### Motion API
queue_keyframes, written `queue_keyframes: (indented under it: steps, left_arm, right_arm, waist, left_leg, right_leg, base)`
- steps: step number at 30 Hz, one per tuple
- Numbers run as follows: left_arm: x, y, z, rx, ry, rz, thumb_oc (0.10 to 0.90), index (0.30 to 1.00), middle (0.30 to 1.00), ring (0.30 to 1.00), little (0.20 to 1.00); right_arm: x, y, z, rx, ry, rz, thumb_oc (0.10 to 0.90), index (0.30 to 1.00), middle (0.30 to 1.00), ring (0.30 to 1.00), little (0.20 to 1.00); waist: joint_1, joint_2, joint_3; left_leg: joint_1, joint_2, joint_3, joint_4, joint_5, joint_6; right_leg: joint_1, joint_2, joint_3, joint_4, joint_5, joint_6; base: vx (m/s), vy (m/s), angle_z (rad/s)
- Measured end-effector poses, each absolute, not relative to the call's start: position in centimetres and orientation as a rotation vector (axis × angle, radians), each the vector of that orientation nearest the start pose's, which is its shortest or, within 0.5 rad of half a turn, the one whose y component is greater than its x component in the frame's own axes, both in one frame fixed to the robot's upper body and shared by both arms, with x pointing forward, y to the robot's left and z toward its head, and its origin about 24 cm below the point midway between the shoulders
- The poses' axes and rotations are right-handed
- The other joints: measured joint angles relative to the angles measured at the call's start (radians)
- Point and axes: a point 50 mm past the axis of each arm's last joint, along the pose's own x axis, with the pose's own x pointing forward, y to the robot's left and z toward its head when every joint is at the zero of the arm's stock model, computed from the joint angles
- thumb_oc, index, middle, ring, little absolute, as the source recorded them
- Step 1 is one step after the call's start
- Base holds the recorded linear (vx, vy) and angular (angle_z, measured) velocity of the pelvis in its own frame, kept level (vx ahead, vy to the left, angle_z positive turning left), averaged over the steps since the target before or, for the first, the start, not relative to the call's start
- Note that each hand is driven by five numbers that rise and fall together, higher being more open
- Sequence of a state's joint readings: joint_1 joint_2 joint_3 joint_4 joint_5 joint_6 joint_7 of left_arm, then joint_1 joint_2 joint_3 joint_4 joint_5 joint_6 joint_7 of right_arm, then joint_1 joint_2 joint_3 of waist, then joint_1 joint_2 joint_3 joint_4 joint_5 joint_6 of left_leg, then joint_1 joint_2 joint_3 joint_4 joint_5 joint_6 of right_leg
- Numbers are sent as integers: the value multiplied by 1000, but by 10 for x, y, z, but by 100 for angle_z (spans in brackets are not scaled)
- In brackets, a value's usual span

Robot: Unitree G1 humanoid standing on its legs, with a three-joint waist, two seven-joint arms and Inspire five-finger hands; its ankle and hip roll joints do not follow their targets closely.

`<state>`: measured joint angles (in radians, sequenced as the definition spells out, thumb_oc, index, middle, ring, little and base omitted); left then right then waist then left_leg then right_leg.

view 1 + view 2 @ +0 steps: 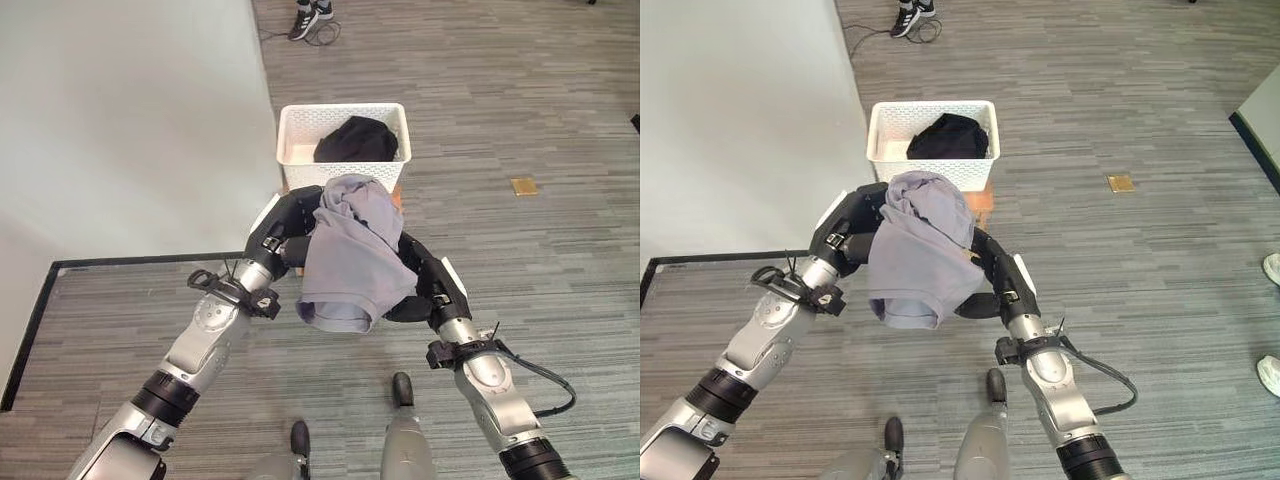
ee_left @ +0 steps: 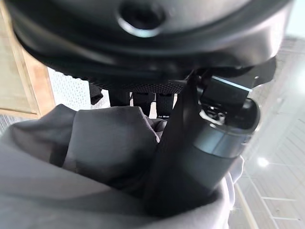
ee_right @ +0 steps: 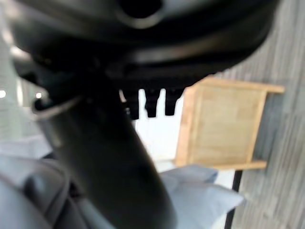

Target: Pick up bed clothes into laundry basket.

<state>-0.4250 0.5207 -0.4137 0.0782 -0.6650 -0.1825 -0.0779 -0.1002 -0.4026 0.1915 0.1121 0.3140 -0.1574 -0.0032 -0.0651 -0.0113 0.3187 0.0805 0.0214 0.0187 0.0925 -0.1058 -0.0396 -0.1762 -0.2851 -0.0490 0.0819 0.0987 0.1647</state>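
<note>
**Holding a grey garment up between both hands, right by the basket**

So both hands are up in front of the robot with a grey garment [image 1: 345,255] bunched and draped across them. It hangs down in a loose fold between the two arms, and its top end sits just short of the white laundry basket [image 1: 295,130].

The left hand [image 1: 283,228] is under the left side of the cloth. In its wrist view the thumb [image 2: 200,157] pushes into the fabric and the fingers [image 2: 143,102] run past the far side of the bundle, so it looks pinched between them.

The right hand [image 1: 432,282] is on the other side, mostly buried under the garment. Its wrist view has the thumb lying across the grey cloth [image 3: 200,195] with the fingertips [image 3: 152,102] poking out beyond it; honestly I can't tell if they're curled onto the fabric or just resting straight.

The basket stands on a stool next to the white wall, and there's already a black piece of clothing [image 1: 357,138] inside it. The light wooden stool [image 3: 224,124] stands right under the basket. A person's shoe [image 1: 304,20] is way off at the far edge of the floor.
</note>
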Motion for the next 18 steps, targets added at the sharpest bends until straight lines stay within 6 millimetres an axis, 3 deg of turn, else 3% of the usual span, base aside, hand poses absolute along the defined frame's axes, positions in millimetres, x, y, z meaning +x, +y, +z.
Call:
queue_keyframes:
  steps: [1,2,3,5,6,7,8,9,10,11,13,14,15,16,17,18]
  left_arm:
    - [307,134,134,-72,-291,-505,400,300,300,300,300]
    - [305,134,132,-109,-290,-486,400,300,300,300,300]
    - [306,134,134,-115,-296,-484,400,300,300,300,300]
    - [307,131,132,-137,-292,-481,400,300,300,300,300]
    - [308,125,133,-160,-293,-487,400,300,300,300,300]
    - [308,124,133,-165,-291,-486,400,300,300,300,300]
    - [308,125,132,-164,-289,-485,400,300,300,300,300]
    - [311,124,137,-154,-297,-491,400,300,300,300,300]
    - [314,123,141,-140,-304,-500,400,300,300,300,300]
    - [317,117,146,-132,-310,-524,400,300,300,300,300]
    - [318,116,152,-120,-328,-537,400,300,300,300,300]
    - [319,117,155,-105,-338,-543,400,300,300,300,300]
    - [320,120,160,-89,-354,-544,400,300,300,300,300]
    - [320,122,159,-80,-351,-537,400,300,300,300,300]
    - [321,125,160,-61,-351,-535,400,300,300,300,300]
    - [321,128,159,-43,-344,-534,400,300,300,300,300]
  right_arm:
    - [269,-182,57,-96,-83,168,800,900,900,900,900]
    - [276,-186,61,-120,-91,167,800,900,900,900,900]
    - [282,-190,67,-129,-102,149,800,900,900,900,900]
    - [285,-195,69,-151,-105,144,800,900,900,900,900]
    - [287,-201,70,-163,-95,135,800,900,900,900,900]
    - [288,-201,71,-162,-97,134,800,900,900,900,900]
    - [289,-201,73,-155,-109,131,800,900,900,900,900]
    - [291,-197,76,-134,-123,139,800,900,900,900,900]
    - [290,-196,76,-128,-126,140,800,900,900,900,900]
    - [288,-200,76,-124,-123,129,800,900,900,900,900]
    - [288,-200,75,-120,-116,132,800,900,900,900,900]
    - [287,-198,74,-112,-114,137,800,900,900,900,900]
    - [287,-195,72,-105,-110,145,800,900,900,900,900]
    - [286,-193,70,-106,-103,157,800,900,900,900,900]
    - [285,-193,68,-118,-90,175,800,900,900,900,900]
    - [281,-191,61,-125,-63,204,800,900,900,900,900]
  waist:
    - [-5,-7,-8]
    - [-5,48,-8]
    - [-10,55,-10]
    - [-9,52,-11]
    - [0,29,-7]
    - [11,24,-7]
    - [15,20,-9]
    - [13,8,-4]
    - [0,-5,-3]
    - [-12,-7,-1]
    - [-5,-6,0]
    - [-3,-1,-2]
    - [13,10,4]
    - [34,24,5]
    - [42,37,7]
    - [52,66,4]
  left_leg:
    - [1,21,-6,33,-24,-26]
    - [5,84,-5,41,-34,-52]
    - [-10,131,4,105,-37,-55]
    - [-40,154,-21,201,4,-99]
    - [-170,184,-45,485,36,-64]
    - [-203,204,-49,576,59,-35]
    - [-248,207,-63,628,100,-27]
    - [-258,214,-65,669,174,-28]
    - [-276,199,-53,664,149,-48]
    - [-289,197,-13,621,100,-70]
    - [-279,174,52,466,84,-69]
    - [-277,137,60,361,76,-69]
    - [-265,57,28,132,87,-57]
    - [-282,19,23,76,104,-50]
    - [-276,-15,-45,9,118,-43]
    - [-274,-28,-82,-2,162,-13]
  right_leg:
    - [20,18,-4,11,42,-8]
    - [3,75,-43,61,28,-23]
    - [-9,116,-63,112,-14,-81]
    - [1,157,-89,151,-69,-111]
    - [11,167,-112,202,-128,-165]
    - [30,182,-105,187,-138,-164]
    - [50,197,-116,184,-151,-190]
    - [73,207,-111,187,-159,-205]
    - [102,198,-116,166,-184,-229]
    - [136,196,-123,126,-176,-214]
    - [168,191,-116,91,-167,-215]
    - [198,196,-104,54,-169,-215]
    - [231,193,-87,13,-153,-199]
    - [248,203,-61,-1,-155,-198]
    - [273,208,-48,-25,-160,-195]
    - [303,238,-16,-40,-164,-181]
  base:
    - [166,-240,-10]
    - [197,-323,-17]
    - [288,-488,-33]
    - [295,-639,-16]
    - [158,-433,-15]
    - [109,-254,-16]
    - [326,-256,-28]
    - [274,-168,-5]
    - [353,-170,29]
    - [175,3,42]
    - [244,12,11]
    - [317,-38,-30]
    - [318,-68,-51]
    - [389,-78,-73]
    - [271,-2,-88]
    - [162,21,-82]
